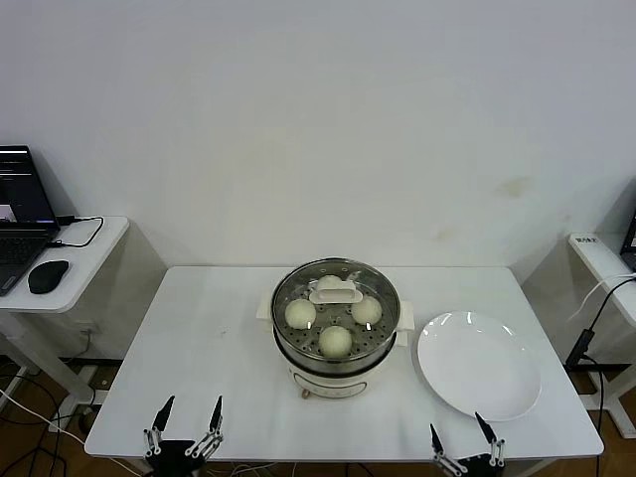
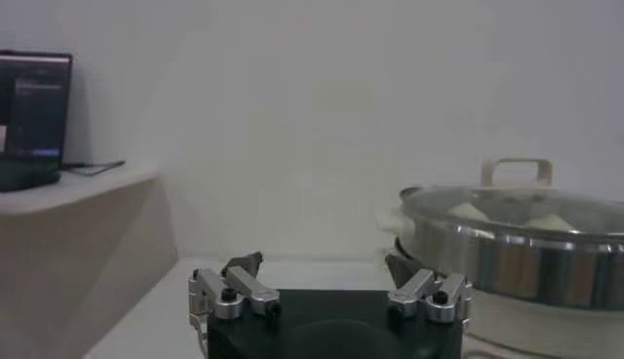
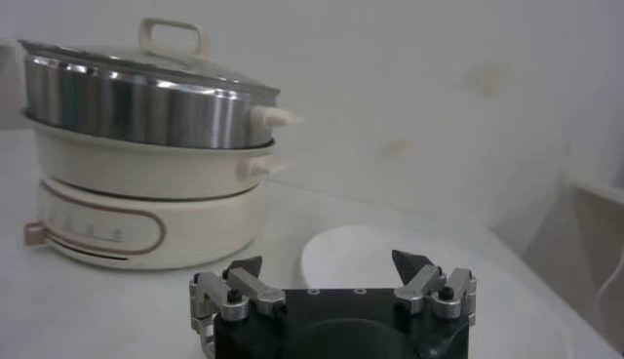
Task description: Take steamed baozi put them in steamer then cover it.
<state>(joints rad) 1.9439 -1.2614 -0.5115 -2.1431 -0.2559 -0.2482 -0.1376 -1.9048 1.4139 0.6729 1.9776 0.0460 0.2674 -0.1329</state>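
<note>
Both my grippers, left (image 1: 187, 422) and right (image 1: 460, 437), are idling jaws apart; cover (image 1: 335, 295), fragile, slippery glass, is offering its handle (image 1: 335, 291).

Stood at the middle of the white table (image 1: 199, 338): the steamer (image 1: 336, 370), a shiny stainless-steel basket on a cream-white electric pot base with side handles. Was closed by the cover (image 1: 336, 296), a round clear glass lid with a metal rim, seated level on the basket, its cream-white oblong handle at the centre. Held the steamed baozi (image 1: 336, 341) under the glass, smooth, round and cream-white: one near, one left, one right, and a fourth at the far side, partly hidden behind the handle. Sat apart from one another on the perforated floor.
</note>
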